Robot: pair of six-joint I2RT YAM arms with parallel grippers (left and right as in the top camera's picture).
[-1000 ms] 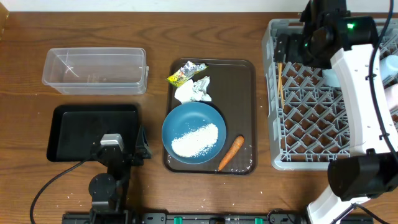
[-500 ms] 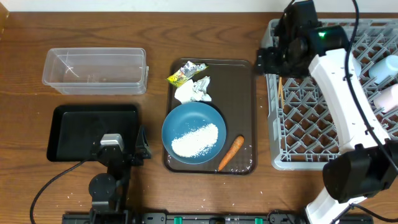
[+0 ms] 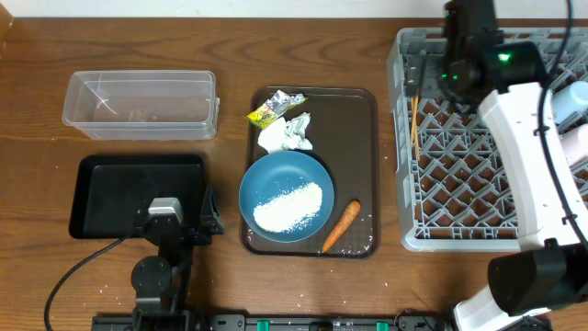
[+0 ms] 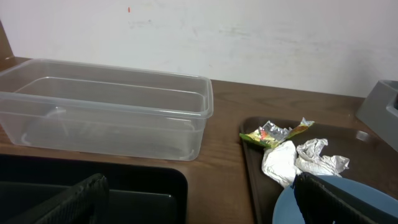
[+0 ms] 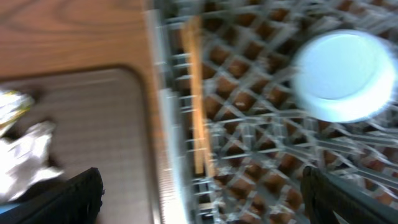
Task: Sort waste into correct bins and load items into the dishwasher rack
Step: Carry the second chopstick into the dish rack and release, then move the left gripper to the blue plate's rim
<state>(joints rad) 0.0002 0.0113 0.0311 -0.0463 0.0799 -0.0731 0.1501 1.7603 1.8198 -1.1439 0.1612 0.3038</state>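
Note:
The blue plate [image 3: 287, 196] holds white rice [image 3: 288, 208] on the brown tray [image 3: 360, 129]. Beside it lie the carrot [image 3: 341, 226], the tissue [image 3: 287, 134] and the yellow-green wrapper [image 3: 274, 108]. The chopsticks [image 3: 414, 124] lie in the grey rack [image 3: 459, 198] along its left side. My right gripper [image 3: 447, 69] hovers open and empty above them, over the rack's far left corner. The right wrist view shows the chopsticks [image 5: 198, 112] and a pale upturned round dish [image 5: 344, 74]. My left gripper [image 3: 175, 217] is open and empty over the black tray [image 3: 110, 188].
The clear tub [image 3: 140, 103] stands empty behind the black tray, and it also shows in the left wrist view [image 4: 106, 109]. Two pale dishes [image 3: 571, 115] sit at the rack's right edge. A few rice grains lie on the table's front edge.
My right wrist swung left to the rack's left edge, then back right and toward the far edge. The left arm and the waste have not moved.

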